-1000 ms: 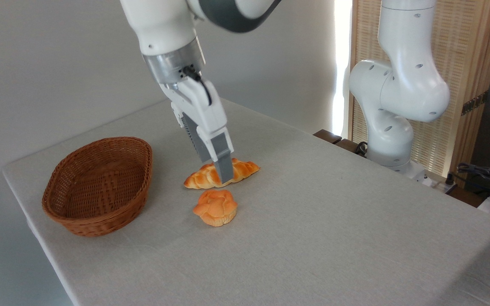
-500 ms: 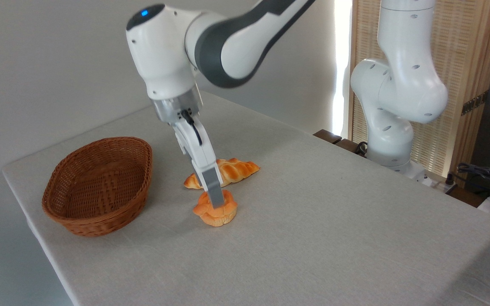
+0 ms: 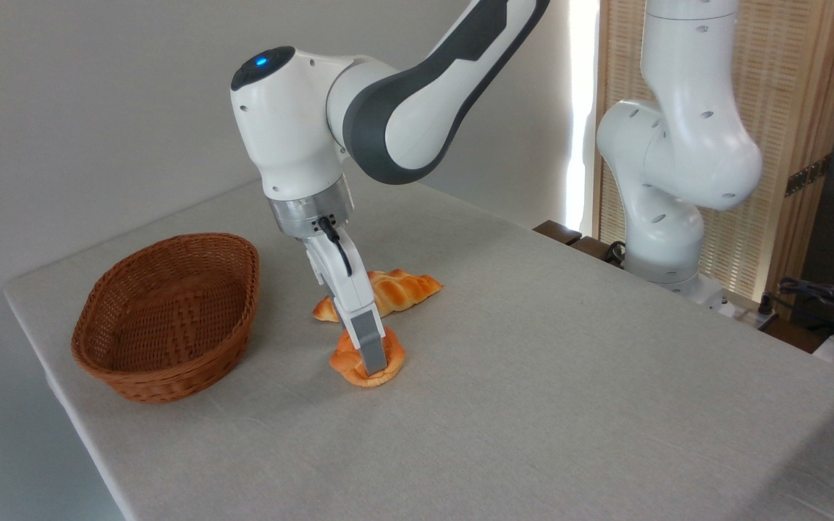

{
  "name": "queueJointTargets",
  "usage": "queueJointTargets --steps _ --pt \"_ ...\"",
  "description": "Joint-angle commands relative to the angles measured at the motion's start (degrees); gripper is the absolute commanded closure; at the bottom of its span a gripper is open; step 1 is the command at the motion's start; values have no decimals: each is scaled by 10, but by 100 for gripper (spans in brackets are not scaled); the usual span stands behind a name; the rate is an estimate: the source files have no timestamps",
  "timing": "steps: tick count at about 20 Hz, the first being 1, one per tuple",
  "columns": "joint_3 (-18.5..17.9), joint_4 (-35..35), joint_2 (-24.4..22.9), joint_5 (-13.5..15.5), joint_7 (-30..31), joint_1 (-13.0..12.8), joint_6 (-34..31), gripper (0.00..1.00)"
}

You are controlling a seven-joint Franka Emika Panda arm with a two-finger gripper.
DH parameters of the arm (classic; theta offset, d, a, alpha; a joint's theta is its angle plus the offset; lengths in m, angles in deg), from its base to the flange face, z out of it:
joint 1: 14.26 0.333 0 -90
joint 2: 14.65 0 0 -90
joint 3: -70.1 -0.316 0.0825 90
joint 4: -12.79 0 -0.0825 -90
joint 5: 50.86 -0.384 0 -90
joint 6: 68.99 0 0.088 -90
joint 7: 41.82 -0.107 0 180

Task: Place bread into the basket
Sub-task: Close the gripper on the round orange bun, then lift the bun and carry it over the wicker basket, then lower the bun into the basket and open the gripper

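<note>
The bread (image 3: 394,356), a small round orange-golden bun with a lumpy top, lies on the grey tablecloth near the middle. My gripper (image 3: 371,359) is down over it. The near finger (image 3: 369,344) presses down into the top of the bun, whose edge shows in front of its tip. The far finger is hidden behind the bun, but the jaws are wide open and not holding it. The oval brown wicker basket (image 3: 164,384) sits apart at the left, with nothing showing inside it.
A longer golden braided loaf (image 3: 404,286) lies just behind the bun, partly hidden by my gripper. A second white robot arm (image 3: 677,166) stands at the table's far right edge. Cables and gear (image 3: 830,300) sit beyond that. The table's left edge runs close beside the basket.
My gripper has swung from above the braided loaf toward the camera and come down, so its near finger now presses into the bun. The bun, loaf and basket keep their places.
</note>
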Motion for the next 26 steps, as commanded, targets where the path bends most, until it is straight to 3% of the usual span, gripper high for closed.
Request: queueJointTargets --steps 1,10,13,16,19,22,24,26 --pt "-6 12 1 -5 -5 -9 6 89" --pt "-6 -27 -1 0 -10 -8 -11 89" --pt "-3 -93 2 2 -10 -11 -16 87" --pt "22 -167 19 2 -4 -13 -15 84" --pt "36 -189 38 32 -1 -13 0 74" --pt "57 -212 78 49 6 -13 57 69" --pt "69 -214 101 71 13 -13 119 56" --pt "81 -214 121 83 39 -12 159 36"
